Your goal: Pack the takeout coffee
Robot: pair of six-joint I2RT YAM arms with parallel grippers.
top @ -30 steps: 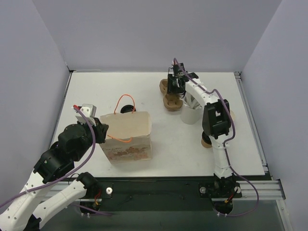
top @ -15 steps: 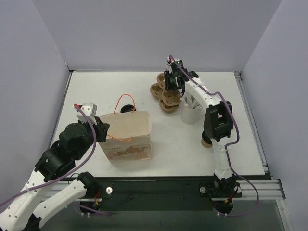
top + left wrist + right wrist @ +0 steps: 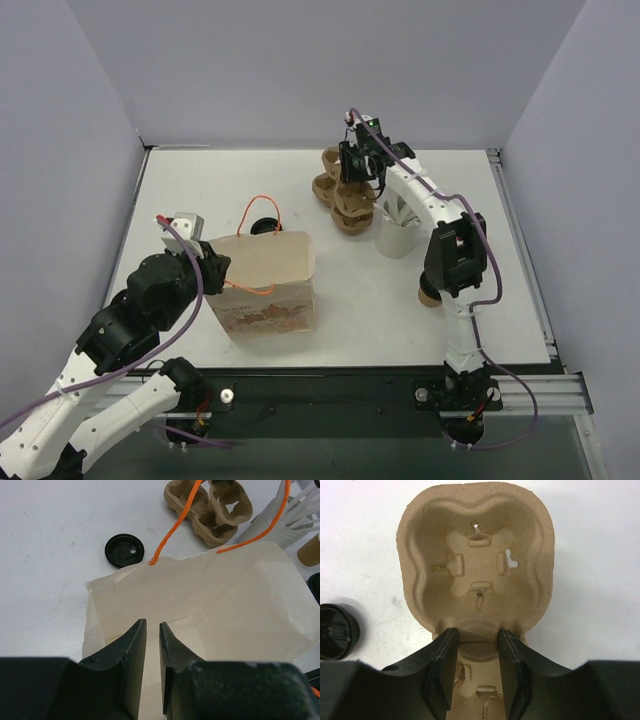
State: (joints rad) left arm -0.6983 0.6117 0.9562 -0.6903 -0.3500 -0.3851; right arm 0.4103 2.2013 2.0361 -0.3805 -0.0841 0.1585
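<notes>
White surface (image 3: 200, 190) under everything. Left of centre on it, a cream paper bag (image 3: 265, 285), upright, mouth open, with orange cord handles looped over the rim. At the bag's left edge, the left pincer (image 3: 152, 625): fingers set close with only a narrow slit between, cream paper visible in the slit. No telling whether clamped on the bag's wall or merely loose about it. Toward the far middle, right of the bag and well apart from it, a brown moulded cup carrier (image 3: 470, 570). Pinched at the narrow waist between its two wells by the right pincer (image 3: 476, 632), a finger on each side. Just right of the carrier, a tall white cup (image 3: 397, 238) of white sticks. Nearer the front, beside the right arm's lower link and partly hidden behind it, the takeout coffee (image 3: 427, 294), on the surface, touched by neither pincer. Just behind the bag, a black lid (image 3: 264, 226), flat.
</notes>
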